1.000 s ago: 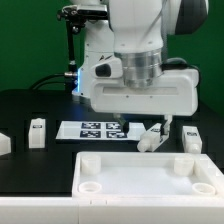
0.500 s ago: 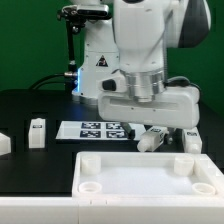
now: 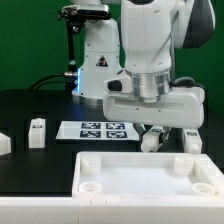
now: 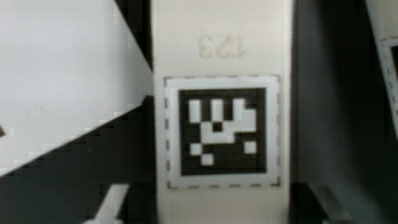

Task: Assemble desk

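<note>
The claw [image 3: 154,132] over a leg [image 4: 217,110] on the bench [image 3: 30,100].
Unclenched, fingers [image 4: 111,205] straddling it; desk top [image 3: 150,180] just beside.

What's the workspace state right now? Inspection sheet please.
surface: black table, matte.
job's things: desk top flat at the front, four corner sockets empty; leg lying flat; second leg on the exterior view's right; tagged leg lying under the gripper.
clutter: nothing seen; only the marker board.
grippers: gripper low over the tagged leg, fingers either side of it in the wrist view; it does not grip yet.
cables: black cables behind the table, on the exterior view's left.
surroundings: green backdrop.
</note>
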Robot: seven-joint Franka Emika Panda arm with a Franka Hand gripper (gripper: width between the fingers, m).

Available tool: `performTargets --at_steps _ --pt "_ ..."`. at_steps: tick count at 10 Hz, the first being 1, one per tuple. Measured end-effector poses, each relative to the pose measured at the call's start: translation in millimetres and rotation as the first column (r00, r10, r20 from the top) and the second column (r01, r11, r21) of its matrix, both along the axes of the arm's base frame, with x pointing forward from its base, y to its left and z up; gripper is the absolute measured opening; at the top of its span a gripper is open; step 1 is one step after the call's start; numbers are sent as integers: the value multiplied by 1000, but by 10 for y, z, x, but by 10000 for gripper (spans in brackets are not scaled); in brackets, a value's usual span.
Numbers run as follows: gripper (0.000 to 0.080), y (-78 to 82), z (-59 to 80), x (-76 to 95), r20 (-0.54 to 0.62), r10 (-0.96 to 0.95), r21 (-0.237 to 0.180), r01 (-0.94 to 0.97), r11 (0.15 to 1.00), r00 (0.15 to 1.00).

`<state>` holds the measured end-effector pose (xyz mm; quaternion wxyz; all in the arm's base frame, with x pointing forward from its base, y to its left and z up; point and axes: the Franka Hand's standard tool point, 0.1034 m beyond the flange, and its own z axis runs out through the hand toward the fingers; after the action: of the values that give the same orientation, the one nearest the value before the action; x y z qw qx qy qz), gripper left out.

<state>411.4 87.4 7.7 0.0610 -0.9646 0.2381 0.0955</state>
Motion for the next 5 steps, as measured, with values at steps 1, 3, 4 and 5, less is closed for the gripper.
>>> performTargets --at_steps 1,3,4,5 --pt "284 0 1 1 0 1 0 -1 1000 1000" --pt "284 -18 177 105 52 179 18 -181 983 982" --pt "284 -17 284 178 95 309 16 -312 950 946" --pt "284 54 379 222 119 448 -13 -450 893 886"
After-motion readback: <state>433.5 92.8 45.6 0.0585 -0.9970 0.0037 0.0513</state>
